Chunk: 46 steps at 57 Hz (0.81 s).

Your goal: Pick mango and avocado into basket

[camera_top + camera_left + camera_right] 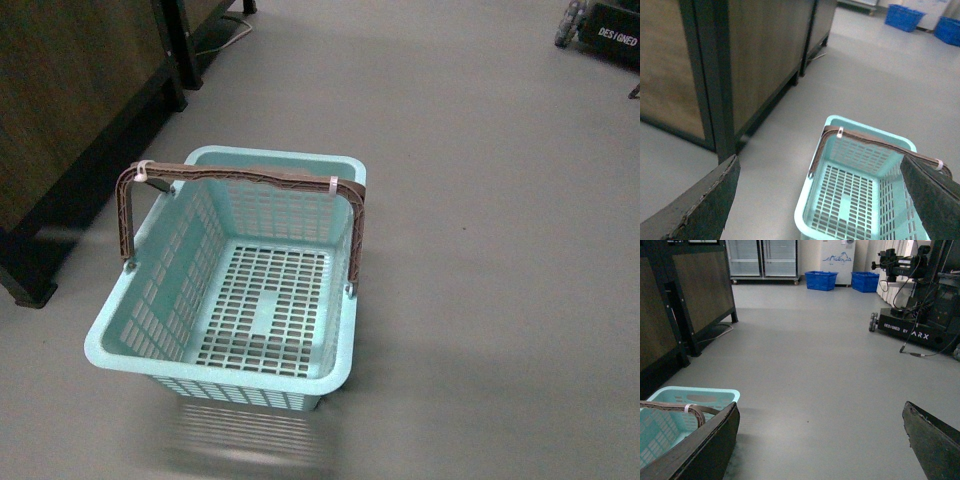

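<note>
The light teal basket (340,330) stands on the grey floor with nothing inside it, its brown handle (240,178) raised across the top and tied with white ties. From the left wrist view the basket (805,210) lies below my left gripper (820,200), which is open and holds nothing. My right gripper (820,440) is open too, over bare floor, with the basket's corner (715,394) beside one finger. The mango and the avocado are out of view. Neither arm shows in the front view.
A dark-framed wooden cabinet (70,110) stands left of the basket, also shown as the cabinet (740,65). Another robot base (920,315) and blue crates (821,280) stand far off across the floor. A cable (715,334) lies by the cabinet foot.
</note>
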Available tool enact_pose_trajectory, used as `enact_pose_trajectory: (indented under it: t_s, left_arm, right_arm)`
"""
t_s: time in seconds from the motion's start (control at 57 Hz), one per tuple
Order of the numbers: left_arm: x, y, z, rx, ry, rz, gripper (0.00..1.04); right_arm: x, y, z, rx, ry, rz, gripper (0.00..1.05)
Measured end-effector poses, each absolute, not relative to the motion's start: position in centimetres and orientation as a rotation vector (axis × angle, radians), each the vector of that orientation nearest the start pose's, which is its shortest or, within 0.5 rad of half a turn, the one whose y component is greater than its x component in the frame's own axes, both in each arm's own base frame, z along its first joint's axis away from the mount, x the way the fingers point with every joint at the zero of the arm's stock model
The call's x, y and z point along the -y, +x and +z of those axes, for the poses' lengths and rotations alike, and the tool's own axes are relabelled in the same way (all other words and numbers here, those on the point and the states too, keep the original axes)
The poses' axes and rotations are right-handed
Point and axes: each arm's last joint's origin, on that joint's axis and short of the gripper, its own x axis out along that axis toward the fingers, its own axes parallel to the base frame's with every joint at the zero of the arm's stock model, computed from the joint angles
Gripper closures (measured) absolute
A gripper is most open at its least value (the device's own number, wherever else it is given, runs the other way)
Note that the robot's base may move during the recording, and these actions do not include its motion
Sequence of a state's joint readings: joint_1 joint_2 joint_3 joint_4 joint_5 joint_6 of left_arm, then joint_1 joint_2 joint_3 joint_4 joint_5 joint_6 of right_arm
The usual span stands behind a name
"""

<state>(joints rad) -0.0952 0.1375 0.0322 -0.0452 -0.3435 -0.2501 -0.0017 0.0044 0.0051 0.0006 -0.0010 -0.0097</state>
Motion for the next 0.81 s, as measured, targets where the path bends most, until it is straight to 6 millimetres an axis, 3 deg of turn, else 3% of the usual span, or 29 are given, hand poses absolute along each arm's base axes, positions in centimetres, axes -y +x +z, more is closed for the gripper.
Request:
enact_pose_trajectory:
  t_s: [0.123, 0.228, 0.333, 0.526, 0.806]
  left_arm:
    - [0.1, 11.9, 16.7, -0.153, -0.414, 0.305, 0.07]
    - [0.9, 14.7, 17.4, -0.192, -0.625, 0.240, 0.07]
    - [1.9, 18.0, 16.9, -0.246, -0.797, 0.232, 0.07]
    - [4.7, 24.6, 12.5, -0.425, -0.995, 0.232, 0.07]
    - [8.4, 31.1, 6.9, -0.500, -1.118, 0.204, 0.07]
  right_arm:
    - [0.0, 9.8, 16.5, 0.001, -0.009, -0.001, 0.08]
    - [0.0, 9.8, 16.5, 0.001, -0.009, 0.000, 0.08]
    - [0.0, 9.8, 16.5, 0.001, -0.010, -0.001, 0.08]
    - [0.0, 9.8, 16.5, 0.001, -0.009, -0.001, 0.08]
    - [0.0, 9.8, 16.5, 0.001, -0.010, -0.001, 0.08]
